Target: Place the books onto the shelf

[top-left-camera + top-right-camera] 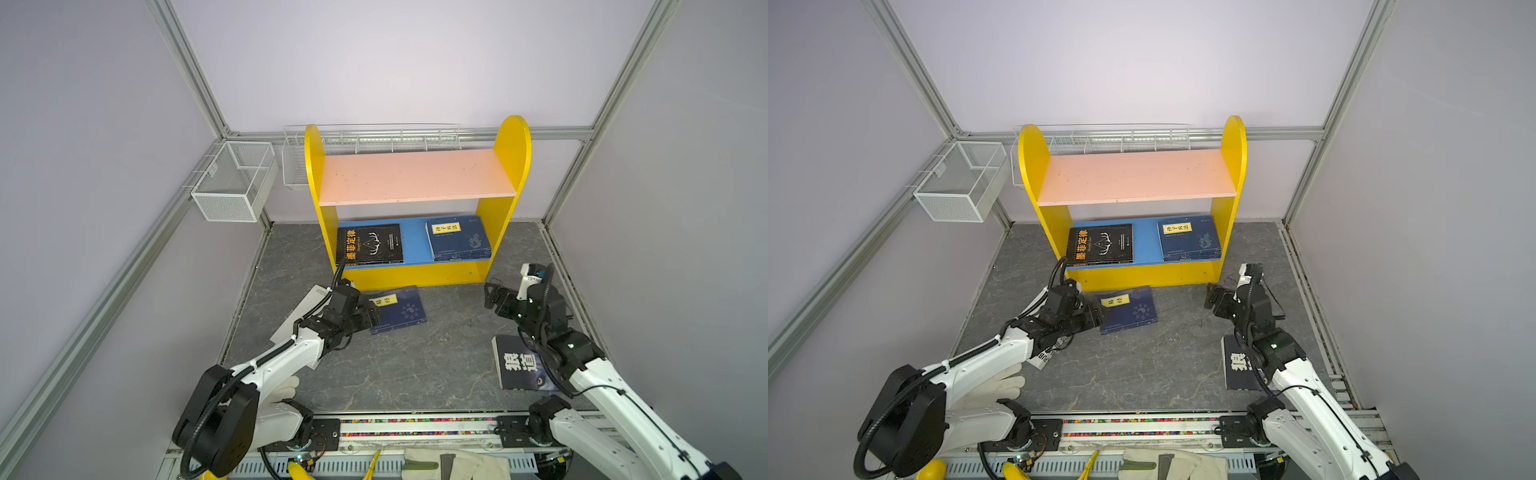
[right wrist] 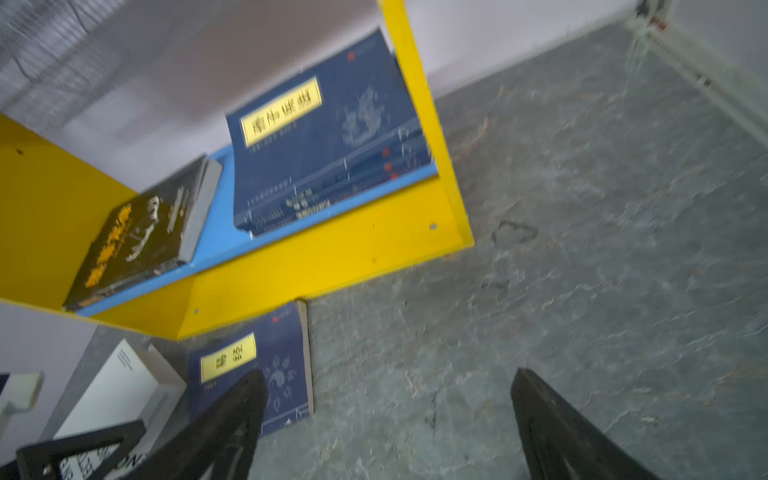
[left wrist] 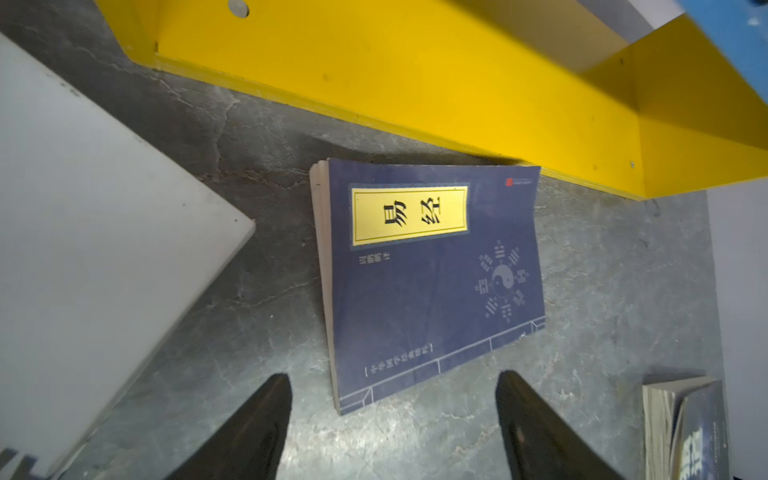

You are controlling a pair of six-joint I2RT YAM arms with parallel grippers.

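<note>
ok so the next move hangs on one thing: the loose navy book (image 1: 401, 309) lies flat on the tabletop (image 1: 415, 374) just in front of the shelf (image 1: 513, 145), and the left claw (image 1: 375, 311) sits right at its left end. in the left wrist view the book's near corner falls between the two fingers. jaws are spread wide with nothing in them, and i can't tell if a tip touches the cover. the long side looks to run roughly along the shelf front, a bit skewed, with the yellow label toward the left claw's end. the right claw (image 1: 488, 297) is also wide and empty. it's off by the shelf's right foot, well apart from that book, so the left arm is clearly nearer.

what's in what:
- the blue lower board (image 1: 415, 243) has the black orange-titled book (image 1: 370, 245) flat on the left.
- the same board has a navy stack (image 1: 459, 237) on the right. looks like three, but it's blurry.
- the pink upper board (image 1: 415, 174) is bare.
- the wire baskets (image 1: 224, 199) show nothing inside.

also on the tabletop are the big white book (image 3: 104, 232) under the left arm and the dark book (image 1: 515, 365) partly under the right arm.

my guess is the navy one goes next. it's thin and flat, so it probably wants an edge pinch.
</note>
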